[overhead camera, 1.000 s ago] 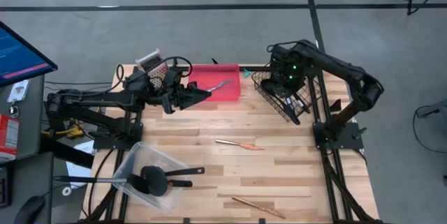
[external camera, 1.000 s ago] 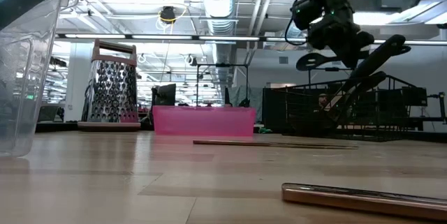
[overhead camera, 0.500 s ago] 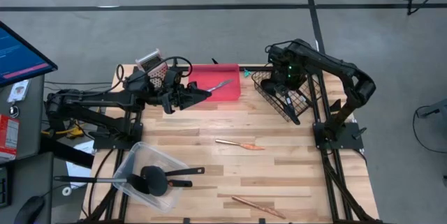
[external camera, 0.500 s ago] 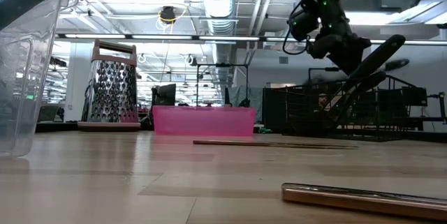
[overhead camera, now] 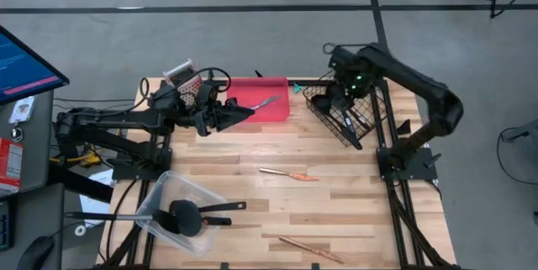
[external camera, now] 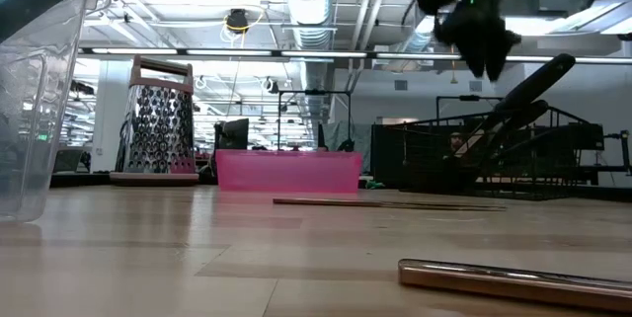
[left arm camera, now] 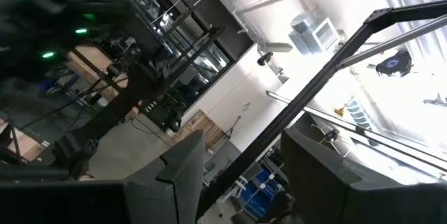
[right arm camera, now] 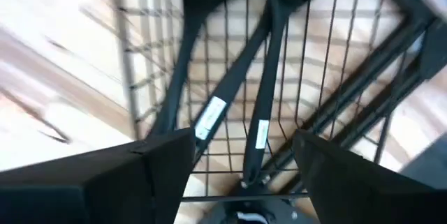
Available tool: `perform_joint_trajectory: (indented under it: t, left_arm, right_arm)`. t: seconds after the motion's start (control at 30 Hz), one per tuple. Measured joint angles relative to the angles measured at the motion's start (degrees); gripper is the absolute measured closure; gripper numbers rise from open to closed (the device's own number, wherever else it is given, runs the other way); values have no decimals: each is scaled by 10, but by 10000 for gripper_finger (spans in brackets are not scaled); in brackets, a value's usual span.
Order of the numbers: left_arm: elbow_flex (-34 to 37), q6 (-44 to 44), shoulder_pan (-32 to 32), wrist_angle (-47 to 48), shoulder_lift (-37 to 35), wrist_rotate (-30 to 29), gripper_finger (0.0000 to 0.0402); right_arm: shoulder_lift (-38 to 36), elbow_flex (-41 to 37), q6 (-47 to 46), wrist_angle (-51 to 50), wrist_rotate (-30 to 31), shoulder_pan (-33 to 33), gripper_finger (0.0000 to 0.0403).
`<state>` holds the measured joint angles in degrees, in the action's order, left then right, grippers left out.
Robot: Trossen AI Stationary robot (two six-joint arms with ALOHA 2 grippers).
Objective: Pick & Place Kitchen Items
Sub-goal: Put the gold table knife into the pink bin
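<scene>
My right gripper (overhead camera: 343, 97) (right arm camera: 241, 140) hangs open, fingers pointing down, above the black wire basket (overhead camera: 338, 123) at the table's far right. Black long-handled utensils (right arm camera: 269, 70) lie in the basket; in the low view one handle (external camera: 533, 78) slants up past its rim. My left gripper (overhead camera: 245, 114) (left arm camera: 241, 172) is open and held still in the air at the near left corner of the pink tray (overhead camera: 262, 110). A thin silver utensil (overhead camera: 266, 102) lies in that tray. Two copper-coloured pieces (overhead camera: 290, 174) (overhead camera: 311, 249) lie flat on the wooden table.
A clear plastic container (overhead camera: 160, 198) with black utensils (overhead camera: 197, 214) stands upright at the near left. A metal grater with a pink top (overhead camera: 183, 76) stands at the far left behind my left arm. Bare wood shows in the table's middle.
My right gripper has opened and let go of a black utensil, which stays leaning in the wire basket. The gripper has then risen above the basket.
</scene>
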<state>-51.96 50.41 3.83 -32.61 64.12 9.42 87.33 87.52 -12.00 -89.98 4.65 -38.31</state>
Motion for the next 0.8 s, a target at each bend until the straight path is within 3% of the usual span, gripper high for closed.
perform_joint_trajectory:
  t: [0.23,0.47,0.6,0.8]
  left_arm:
    - [0,37,0,-71,-9,-18,230]
    - [0,22,7,-123,-73,-110,242]
    - [-17,-51,27,-126,-131,-148,279]
    - [-58,-180,34,-119,-222,-195,372]
  right_arm:
    - [-128,76,-2,15,-26,29,179]
    - [-281,88,-22,124,-75,72,195]
    - [-345,88,-22,189,-103,95,204]
    - [-396,88,-18,272,-106,118,220]
